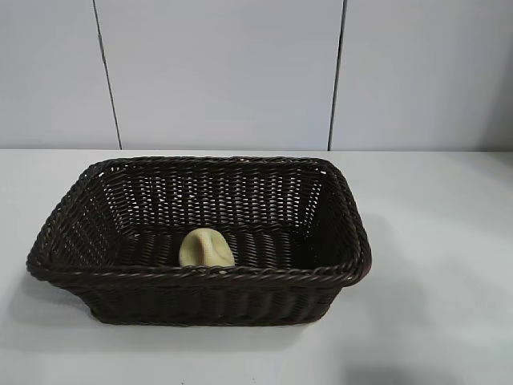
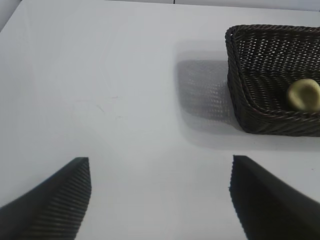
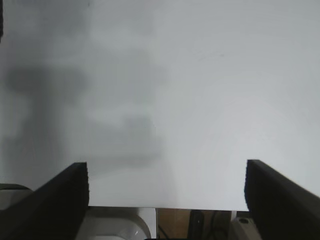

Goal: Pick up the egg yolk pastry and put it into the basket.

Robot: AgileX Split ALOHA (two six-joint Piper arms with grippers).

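The pale yellow egg yolk pastry (image 1: 206, 248) lies inside the dark brown wicker basket (image 1: 72, 200), on its floor close to the near wall. In the left wrist view the pastry (image 2: 304, 95) shows inside the basket (image 2: 250, 70). My left gripper (image 2: 160, 170) is open and empty above the bare table, well apart from the basket. My right gripper (image 3: 166, 172) is open and empty over the table's edge. Neither gripper shows in the exterior view.
The white table (image 1: 433, 241) carries only the basket. A grey panelled wall (image 1: 224, 72) stands behind it. In the right wrist view the table edge (image 3: 165, 206) and equipment below it show between the fingers.
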